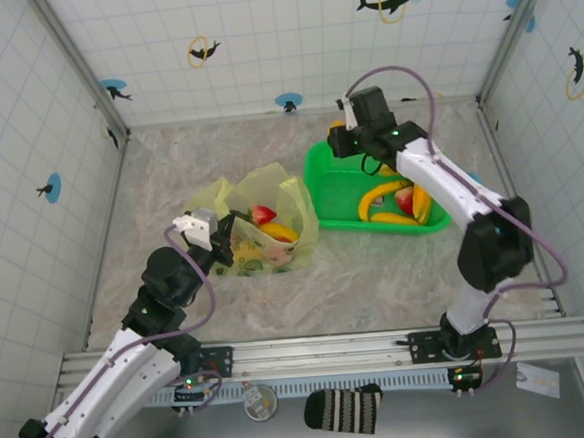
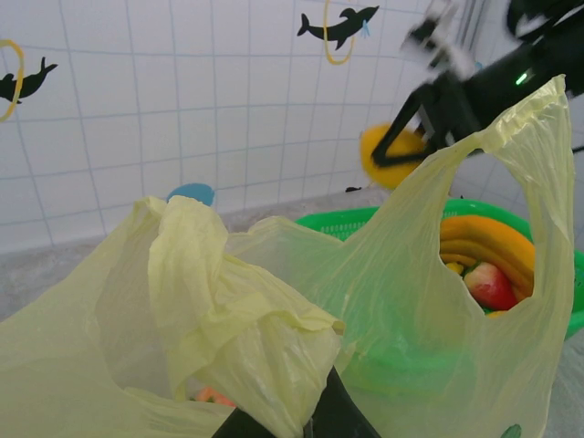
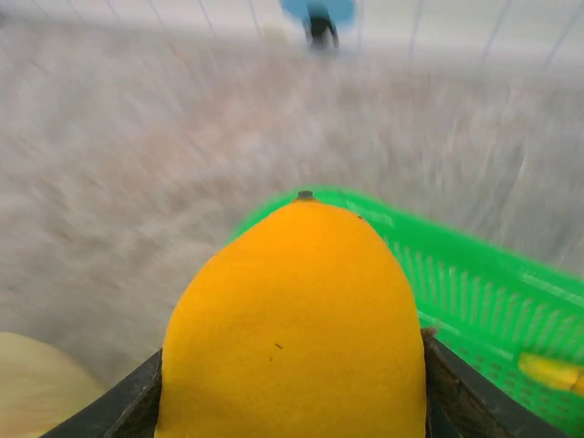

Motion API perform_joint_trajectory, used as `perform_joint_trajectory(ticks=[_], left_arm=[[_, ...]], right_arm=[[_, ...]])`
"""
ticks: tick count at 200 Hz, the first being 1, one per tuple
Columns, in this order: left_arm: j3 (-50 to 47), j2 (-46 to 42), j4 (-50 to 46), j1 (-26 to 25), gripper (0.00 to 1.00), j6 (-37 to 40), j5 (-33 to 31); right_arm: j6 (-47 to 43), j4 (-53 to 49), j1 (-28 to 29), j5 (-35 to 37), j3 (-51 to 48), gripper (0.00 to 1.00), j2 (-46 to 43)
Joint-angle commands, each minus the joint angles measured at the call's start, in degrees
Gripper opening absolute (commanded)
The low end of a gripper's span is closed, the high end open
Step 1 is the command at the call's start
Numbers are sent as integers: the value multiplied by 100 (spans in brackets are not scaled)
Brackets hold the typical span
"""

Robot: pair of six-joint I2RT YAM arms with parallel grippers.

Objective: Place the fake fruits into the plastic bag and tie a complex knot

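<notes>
Overhead, the left gripper (image 1: pixel 213 231) sat pinched shut on the bag (image 1: pixel 273 238), at the 9 o'clock side of its mouth, with a red fruit (image 1: pixel 264 215) already inside. The basket (image 1: pixel 321 177) lay at the bag's 3 o'clock with bananas (image 1: pixel 386 196) left in it, and the right gripper (image 1: pixel 349 127) hung above its 11 o'clock corner. From the left wrist, one handle had slumped across the opening while the other stood up at 2 o'clock. From the right wrist, the fingers were clamped half-wide around an orange (image 3: pixel 297 338), clear of the basket. The fruit looked smooth and round, so it could squirt out in transit. Dropped on the slumped handle, it might roll off the bag onto the table.
</notes>
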Motion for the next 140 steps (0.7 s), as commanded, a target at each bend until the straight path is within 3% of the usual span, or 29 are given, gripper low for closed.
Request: perform_joint_trajectory(ticks=[1,32,66,85,108,140], left_arm=[[-47,-58,66,-33,0,122,-109],[-58,-47,55,-39,0,137,-104],[-53,-93,53,-40,0,170,-90],[-72,-172,71,-37,0,198,-61],[-91,-255,81,-38,0,207,-74],[-96,-361,105,-37,0,216,-74]], right_arm=[[71,658,387,-208,-86,57,-840],[-220,1113,1639,-344,201,58,-1467],[-455,1322,2966,39,299,57,-1390],[-966,938,3581,1088,409,58,-1020],[-787,559,3758,2338,561,55,-504],[-370,171,3670,3028,761,55,142]])
